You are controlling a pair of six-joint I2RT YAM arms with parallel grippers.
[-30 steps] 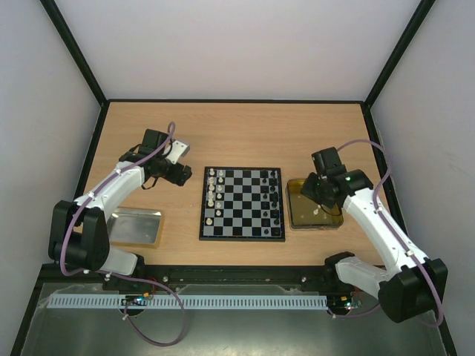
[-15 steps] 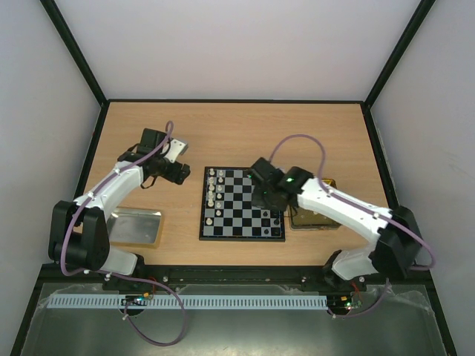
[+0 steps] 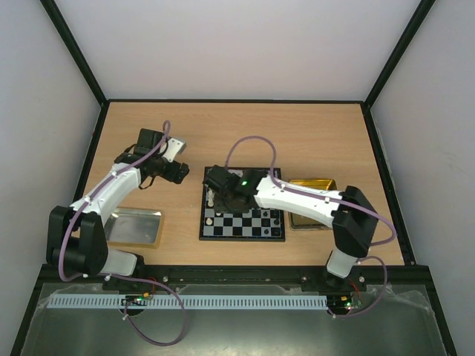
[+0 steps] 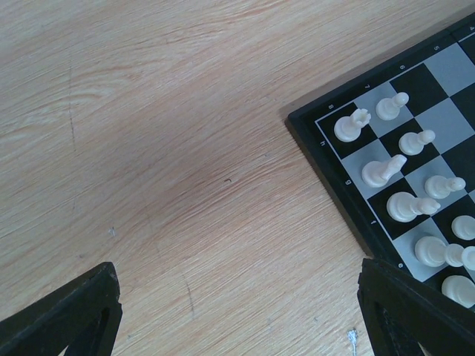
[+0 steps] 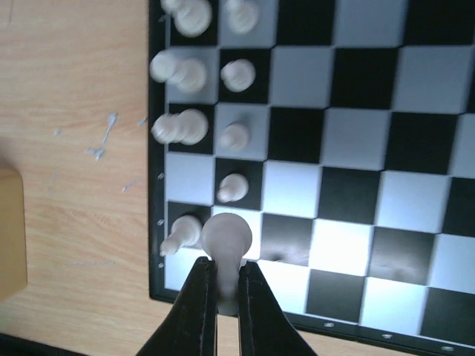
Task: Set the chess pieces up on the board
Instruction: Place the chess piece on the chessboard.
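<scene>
The board [image 3: 241, 236] lies mid-table. White chess pieces [image 3: 211, 199] stand in its two left columns; black ones [image 3: 276, 216] on its right side are partly hidden by my right arm. My right gripper [image 3: 223, 194] hovers over the board's left part. In the right wrist view it [image 5: 226, 285] is shut on a white pawn [image 5: 226, 237], held above squares near the board's [image 5: 356, 185] edge, next to standing white pieces [image 5: 193, 126]. My left gripper [image 3: 180, 173] is open and empty over bare wood left of the board; the white pieces [image 4: 393, 174] are off to one side of its fingers.
A gold tray [image 3: 315, 204] sits right of the board, partly under my right arm. A silver tray [image 3: 133, 226] sits at the near left. Dark rails border the table's edges.
My right arm has swung left from the gold tray across the board to its white side, carrying the white pawn. My left arm has barely moved.
</scene>
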